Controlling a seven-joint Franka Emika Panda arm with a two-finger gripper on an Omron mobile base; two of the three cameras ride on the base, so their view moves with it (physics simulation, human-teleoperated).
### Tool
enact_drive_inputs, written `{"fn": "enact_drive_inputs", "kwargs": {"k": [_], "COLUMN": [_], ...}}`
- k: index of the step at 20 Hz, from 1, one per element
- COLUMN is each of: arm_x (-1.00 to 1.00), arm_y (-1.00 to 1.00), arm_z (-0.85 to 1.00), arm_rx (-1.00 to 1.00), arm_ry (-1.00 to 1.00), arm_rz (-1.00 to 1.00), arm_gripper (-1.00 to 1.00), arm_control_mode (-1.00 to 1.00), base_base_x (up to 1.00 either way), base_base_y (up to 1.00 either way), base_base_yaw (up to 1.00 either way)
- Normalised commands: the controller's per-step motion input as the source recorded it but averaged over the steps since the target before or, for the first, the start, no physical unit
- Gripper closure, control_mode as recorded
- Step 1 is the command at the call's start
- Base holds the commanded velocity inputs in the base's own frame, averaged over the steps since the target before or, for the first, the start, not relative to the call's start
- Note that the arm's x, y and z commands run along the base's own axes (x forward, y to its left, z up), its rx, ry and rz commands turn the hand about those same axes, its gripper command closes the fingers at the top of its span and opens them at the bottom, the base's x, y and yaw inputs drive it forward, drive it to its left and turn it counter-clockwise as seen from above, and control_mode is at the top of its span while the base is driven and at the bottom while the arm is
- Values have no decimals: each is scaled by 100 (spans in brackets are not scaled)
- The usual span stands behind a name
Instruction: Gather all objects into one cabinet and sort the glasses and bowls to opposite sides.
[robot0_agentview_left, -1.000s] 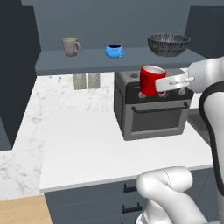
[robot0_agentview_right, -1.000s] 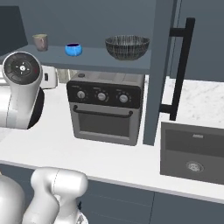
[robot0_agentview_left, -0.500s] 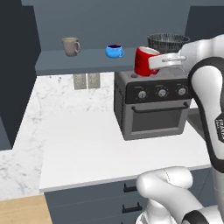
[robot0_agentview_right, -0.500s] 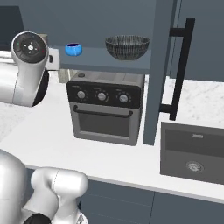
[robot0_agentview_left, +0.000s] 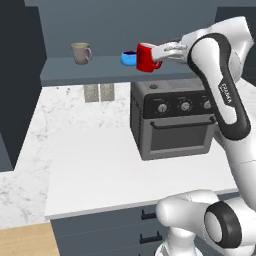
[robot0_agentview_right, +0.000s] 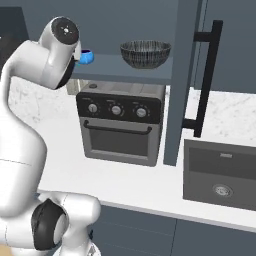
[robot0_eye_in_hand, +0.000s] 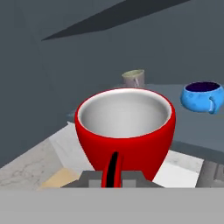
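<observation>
The gripper (robot0_agentview_left: 165, 52) is closed on the handle of the red cup (robot0_agentview_left: 147, 57). It holds the cup upright and up high, level with the shelf (robot0_agentview_left: 100, 69) of the cabinet. The cup hangs in the air at the front edge of the shelf, just in front of the blue cup (robot0_agentview_left: 128, 58), and above the little oven (robot0_agentview_left: 175, 117) on the counter (robot0_agentview_left: 85, 150). I think it is held by the handle so its round body stays free to be set down. The taupe cup (robot0_agentview_left: 80, 52) stands farther left on the shelf. The dark bowl (robot0_agentview_right: 145, 53) sits at the right end, well apart from the cups. So the red cup probably belongs on the cup side, near the other two
</observation>
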Motion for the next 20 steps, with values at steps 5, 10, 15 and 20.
{"fn": "enact_drive_inputs", "kwargs": {"k": [5,10,15,20], "arm_x": [100,100,100,100], "arm_y": [26,7,11,30], "arm_z": [-5,-7,-31,-29], "arm_rx": [-10,-8,-12,-14], "arm_ry": [10,12,12,2], "arm_rz": [16,14,15,14], "arm_gripper": [100,100,100,100], "arm_control_mode": [-100,-100,-100,-100], "base_base_x": [0,0,0,0], "base_base_y": [0,0,0,0], "base_base_yaw": [0,0,0,0]}}
